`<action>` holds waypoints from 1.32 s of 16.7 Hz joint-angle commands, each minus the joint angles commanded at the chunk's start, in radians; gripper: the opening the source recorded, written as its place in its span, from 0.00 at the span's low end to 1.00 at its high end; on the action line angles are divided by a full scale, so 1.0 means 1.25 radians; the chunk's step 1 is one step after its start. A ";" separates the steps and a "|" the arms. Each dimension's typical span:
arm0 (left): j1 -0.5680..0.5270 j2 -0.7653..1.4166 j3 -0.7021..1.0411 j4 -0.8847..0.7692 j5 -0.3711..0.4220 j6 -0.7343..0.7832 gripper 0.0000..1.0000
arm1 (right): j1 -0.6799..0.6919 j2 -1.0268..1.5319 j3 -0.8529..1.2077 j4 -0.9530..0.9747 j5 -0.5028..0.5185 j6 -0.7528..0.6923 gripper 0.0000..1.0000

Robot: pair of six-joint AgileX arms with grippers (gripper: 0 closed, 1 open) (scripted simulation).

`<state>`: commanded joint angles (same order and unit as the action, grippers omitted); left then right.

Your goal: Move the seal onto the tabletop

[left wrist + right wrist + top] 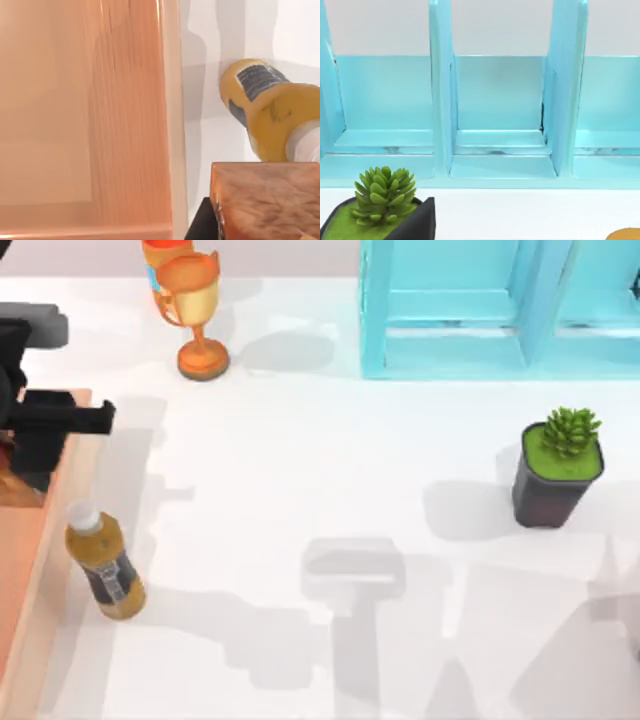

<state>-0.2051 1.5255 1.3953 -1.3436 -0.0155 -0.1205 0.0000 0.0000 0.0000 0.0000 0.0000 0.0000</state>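
Observation:
The seal (pixel 265 200), an orange-tan block, sits close under the left wrist camera with a dark finger (pixel 200 225) against its side. From above, a sliver of the seal (pixel 16 488) shows beneath my left gripper (pixel 25 478), which is shut on it over the right rim of the salmon tray (pixel 30 590) at the table's left edge. The white tabletop (pixel 300 470) spreads out to the right of the tray. My right arm is parked off the right side, its wrist camera facing the shelf.
An amber bottle (pixel 105 568) with a white cap stands just right of the tray, near the gripper. A gold trophy (pixel 195 315) is at the back left, a light blue shelf (pixel 500 310) at the back right, and a potted succulent (pixel 558 465) on the right.

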 joint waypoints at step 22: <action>-0.277 0.369 0.171 0.150 0.002 -0.294 0.00 | 0.000 0.000 0.000 0.000 0.000 0.000 1.00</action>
<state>-0.5512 1.9865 1.6092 -1.1555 -0.0136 -0.4883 0.0000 0.0000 0.0000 0.0000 0.0000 0.0000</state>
